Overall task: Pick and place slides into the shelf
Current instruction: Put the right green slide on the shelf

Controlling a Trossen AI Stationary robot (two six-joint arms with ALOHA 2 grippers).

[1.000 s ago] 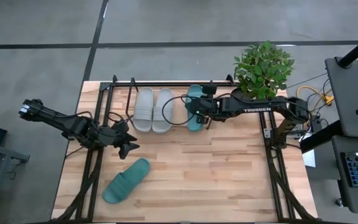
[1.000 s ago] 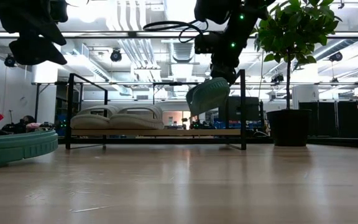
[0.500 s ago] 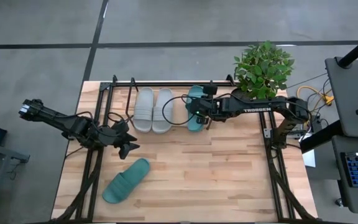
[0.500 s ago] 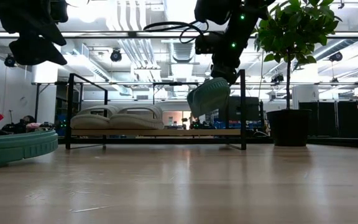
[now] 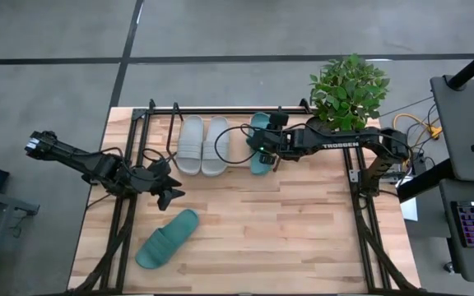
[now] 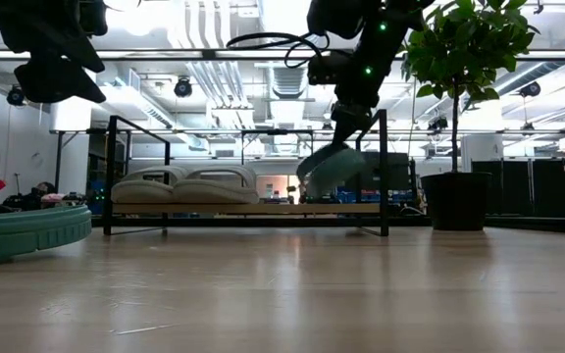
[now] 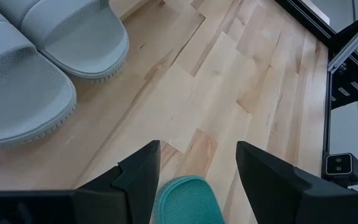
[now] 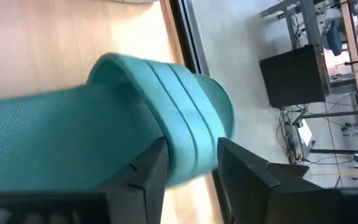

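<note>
High view: shelf of thin black rods sits at the table's far edge. Two grey slides lie side by side on it, long axes running front to back of the shelf. Third slide, the teal slide, lies just right of the grey pair, long axis parallel to theirs. Right gripper is over it; in the right wrist view its fingers straddle the wide ribbed strap with a narrow gap either side, parted, not pinching. Low view shows this slide tilted, one end raised above the shelf's wood base.

Second teal slide lies on the bare table well in front of the shelf, to its left, long axis diagonal, the end nearer the shelf pointing toward its right end.

Left gripper hangs between the shelf and that slide, fingers half open, holding nothing.

Table: light wood planks, black frame rails at both sides. Potted plant by the shelf's right end. Grey floor around; low view shows a lit workshop behind.

Slides: textured foam footbeds, one broad strap each.
</note>
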